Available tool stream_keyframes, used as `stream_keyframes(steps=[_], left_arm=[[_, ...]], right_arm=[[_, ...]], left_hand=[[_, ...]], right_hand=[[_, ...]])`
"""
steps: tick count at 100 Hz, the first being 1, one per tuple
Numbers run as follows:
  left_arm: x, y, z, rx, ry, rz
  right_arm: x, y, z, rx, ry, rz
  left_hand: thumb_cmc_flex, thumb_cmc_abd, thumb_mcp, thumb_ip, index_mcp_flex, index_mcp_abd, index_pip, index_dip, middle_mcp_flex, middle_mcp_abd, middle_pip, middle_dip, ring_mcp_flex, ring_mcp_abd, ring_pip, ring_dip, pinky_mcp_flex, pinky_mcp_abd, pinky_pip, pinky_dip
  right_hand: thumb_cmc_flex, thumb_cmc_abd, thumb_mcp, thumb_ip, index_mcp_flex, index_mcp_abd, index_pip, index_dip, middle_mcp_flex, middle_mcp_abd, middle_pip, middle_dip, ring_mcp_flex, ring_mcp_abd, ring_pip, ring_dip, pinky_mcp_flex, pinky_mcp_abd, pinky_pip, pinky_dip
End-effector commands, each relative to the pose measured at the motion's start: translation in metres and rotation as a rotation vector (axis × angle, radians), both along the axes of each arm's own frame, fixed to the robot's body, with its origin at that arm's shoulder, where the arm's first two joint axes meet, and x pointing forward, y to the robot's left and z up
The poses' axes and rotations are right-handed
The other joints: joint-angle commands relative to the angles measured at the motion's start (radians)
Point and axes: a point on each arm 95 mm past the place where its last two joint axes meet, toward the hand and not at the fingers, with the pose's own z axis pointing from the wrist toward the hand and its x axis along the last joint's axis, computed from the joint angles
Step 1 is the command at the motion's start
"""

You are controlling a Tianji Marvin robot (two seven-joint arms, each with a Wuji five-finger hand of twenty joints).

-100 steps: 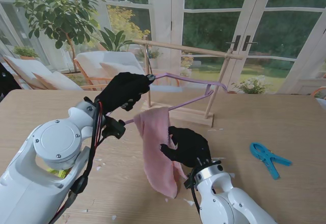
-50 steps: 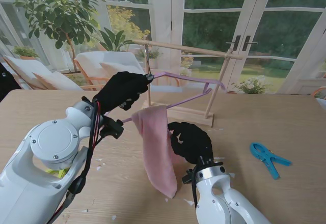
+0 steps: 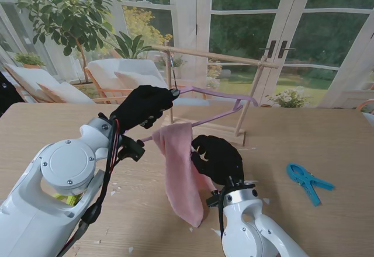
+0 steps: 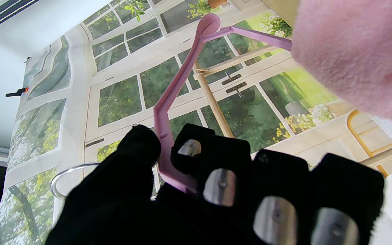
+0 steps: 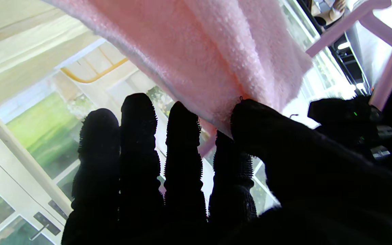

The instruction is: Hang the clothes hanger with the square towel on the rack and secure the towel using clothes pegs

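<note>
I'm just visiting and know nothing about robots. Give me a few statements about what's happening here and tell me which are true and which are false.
1. The left hand grips the purple hanger near its hook. True.
2. The pink towel lies flat on the table. False: it hangs draped over the hanger's lower bar.
3. A blue clothes peg is clipped onto the towel. False: it lies on the table to the right, apart from the towel.
4. The right hand is at the towel's edge. True.
5. The hanger already hangs from the wooden rack. False: its hook is short of the rail, and the left hand holds it.
</note>
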Motion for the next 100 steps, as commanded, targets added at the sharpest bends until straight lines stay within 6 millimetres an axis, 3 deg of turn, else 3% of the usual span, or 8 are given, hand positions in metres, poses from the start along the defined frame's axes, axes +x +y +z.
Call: stream_keyframes(steps=[1, 8, 17, 32, 46, 67, 100], left_arm=[[0.000, -0.003, -0.005, 0.001, 0.013, -0.011], [0.000, -0.005, -0.009, 0.004, 0.022, -0.012], [-0.001, -0.006, -0.013, 0.006, 0.033, -0.014], [-0.002, -0.006, -0.018, 0.011, 0.040, -0.017], [-0.003, -0.005, -0.024, 0.018, 0.045, -0.017], [-0.005, -0.002, -0.030, -0.002, 0.068, -0.017], [-0.010, 0.012, -0.020, -0.060, 0.070, -0.042]], right_arm=[[-0.005, 0.006, 0.010, 0.032, -0.020, 0.010], [-0.005, 0.007, 0.016, 0.052, -0.027, 0.011], [-0.004, 0.008, 0.023, 0.063, -0.033, 0.009], [-0.002, 0.008, 0.030, 0.068, -0.045, -0.002], [-0.001, 0.006, 0.038, 0.099, -0.055, -0.023], [-0.001, -0.003, 0.054, 0.139, -0.071, -0.088], [0.003, -0.035, 0.059, 0.113, -0.034, -0.237]], left_hand=[[0.015, 0.016, 0.068, 0.030, 0.076, 0.044, 0.040, 0.042, 0.033, -0.037, 0.014, 0.014, 0.024, 0.000, 0.109, 0.027, 0.015, 0.015, 0.303, 0.060], [0.015, 0.015, 0.068, 0.030, 0.076, 0.044, 0.040, 0.042, 0.033, -0.037, 0.014, 0.014, 0.024, 0.001, 0.109, 0.027, 0.015, 0.015, 0.303, 0.059], [0.013, 0.015, 0.069, 0.029, 0.076, 0.044, 0.040, 0.042, 0.033, -0.034, 0.014, 0.014, 0.024, 0.001, 0.109, 0.027, 0.015, 0.016, 0.303, 0.060], [0.012, 0.015, 0.071, 0.029, 0.076, 0.044, 0.040, 0.043, 0.033, -0.035, 0.014, 0.015, 0.024, 0.000, 0.109, 0.027, 0.015, 0.017, 0.303, 0.060], [0.011, 0.015, 0.071, 0.029, 0.077, 0.043, 0.040, 0.043, 0.034, -0.036, 0.014, 0.015, 0.024, -0.001, 0.110, 0.027, 0.015, 0.017, 0.303, 0.060], [0.013, 0.014, 0.074, 0.029, 0.076, 0.048, 0.038, 0.043, 0.033, -0.033, 0.014, 0.016, 0.024, 0.004, 0.110, 0.027, 0.014, 0.018, 0.303, 0.061], [0.005, 0.011, 0.080, 0.029, 0.085, 0.046, 0.038, 0.044, 0.039, -0.035, 0.016, 0.017, 0.024, 0.001, 0.110, 0.029, 0.014, 0.020, 0.303, 0.063]], right_hand=[[0.003, -0.014, 0.052, 0.039, 0.042, -0.012, 0.080, 0.071, 0.057, 0.014, -0.011, -0.017, 0.073, 0.023, 0.030, -0.003, 0.044, 0.011, 0.052, 0.576], [0.010, -0.031, 0.107, 0.063, 0.034, -0.004, 0.075, 0.090, 0.123, 0.029, 0.028, -0.017, 0.155, 0.025, 0.104, 0.017, 0.114, 0.012, 0.114, 0.577], [0.044, -0.055, 0.160, 0.076, 0.034, 0.008, 0.093, 0.125, 0.195, 0.059, 0.160, 0.027, 0.266, 0.001, 0.264, 0.061, 0.220, -0.014, 0.230, 0.562], [0.064, -0.054, 0.166, 0.075, 0.031, 0.031, 0.116, 0.169, 0.233, 0.093, 0.269, 0.116, 0.348, -0.027, 0.418, 0.103, 0.316, -0.053, 0.338, 0.524], [0.077, -0.009, 0.106, 0.062, 0.007, 0.065, 0.106, 0.174, 0.269, 0.065, 0.306, 0.189, 0.406, -0.043, 0.473, 0.110, 0.379, -0.066, 0.401, 0.488], [0.119, 0.049, 0.019, 0.036, -0.024, 0.108, 0.109, 0.152, 0.281, 0.023, 0.311, 0.218, 0.437, -0.052, 0.484, 0.102, 0.416, -0.071, 0.428, 0.461], [0.137, 0.058, -0.008, 0.031, -0.030, 0.125, 0.115, 0.147, 0.282, 0.023, 0.319, 0.231, 0.448, -0.051, 0.499, 0.105, 0.430, -0.077, 0.445, 0.454]])
